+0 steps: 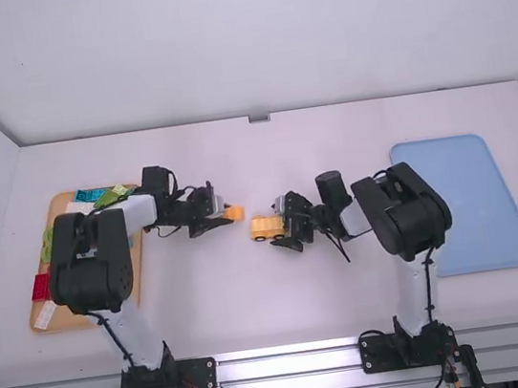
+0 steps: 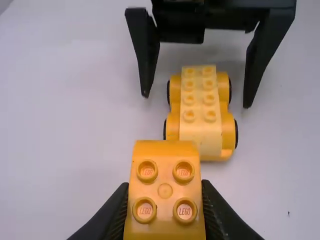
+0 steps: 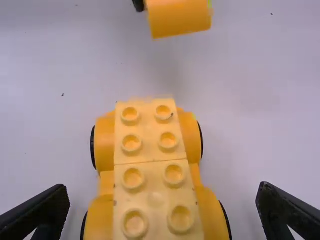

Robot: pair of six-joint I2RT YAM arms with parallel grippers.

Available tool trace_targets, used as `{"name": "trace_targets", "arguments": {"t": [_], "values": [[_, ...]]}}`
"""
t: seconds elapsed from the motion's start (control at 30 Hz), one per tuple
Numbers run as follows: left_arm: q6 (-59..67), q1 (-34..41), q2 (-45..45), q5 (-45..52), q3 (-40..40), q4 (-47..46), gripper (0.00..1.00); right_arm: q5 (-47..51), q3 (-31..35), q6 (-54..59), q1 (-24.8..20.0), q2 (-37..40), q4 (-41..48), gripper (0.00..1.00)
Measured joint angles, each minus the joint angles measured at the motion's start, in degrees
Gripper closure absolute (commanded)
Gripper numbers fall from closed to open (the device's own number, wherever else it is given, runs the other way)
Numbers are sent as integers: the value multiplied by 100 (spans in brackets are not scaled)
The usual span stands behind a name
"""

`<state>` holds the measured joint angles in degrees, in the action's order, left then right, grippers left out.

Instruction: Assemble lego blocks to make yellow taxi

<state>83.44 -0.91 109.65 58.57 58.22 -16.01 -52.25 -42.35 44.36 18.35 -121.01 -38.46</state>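
My left gripper (image 1: 217, 221) is left of the table's middle, shut on an orange-yellow block (image 1: 234, 213). In the left wrist view that block (image 2: 165, 190), with four studs showing, is between the fingers of my left gripper (image 2: 165, 215). The yellow car (image 1: 267, 227) stands on the table just right of it, wheels on both sides and studded blocks on top. My right gripper (image 1: 287, 224) is open at the car's right end. In the right wrist view the fingers of my right gripper (image 3: 162, 207) stand apart, one on each side of the car (image 3: 150, 175), not touching it.
At the left, a wooden tray (image 1: 141, 259) holds green, blue, red and white pieces, partly under the left arm. A blue tray (image 1: 478, 207) lies at the right, beside the right arm. Bare white table (image 1: 245, 302) extends in front of the grippers.
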Motion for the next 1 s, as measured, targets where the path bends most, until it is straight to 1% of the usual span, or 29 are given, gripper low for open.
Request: {"name": "trace_targets", "arguments": {"t": [0.23,0.43,0.57,0.67,0.83,1.0], "values": [[-184,348,-44,103,0,-4,92,-7,0,131,-59,-9,-7,1],[-332,417,-44,144,2,-52,95,-420,-90,319,-59,-378,-37,0],[-466,417,-44,120,2,-107,96,-531,-254,376,-57,-470,-35,3],[-505,422,-44,114,0,-133,97,-529,-297,409,-59,-492,-39,10],[-557,525,-44,76,0,-68,98,-529,-297,457,-59,-494,-35,31],[-590,793,-44,-72,2,87,98,-520,-302,487,-59,-494,-33,46]]}}
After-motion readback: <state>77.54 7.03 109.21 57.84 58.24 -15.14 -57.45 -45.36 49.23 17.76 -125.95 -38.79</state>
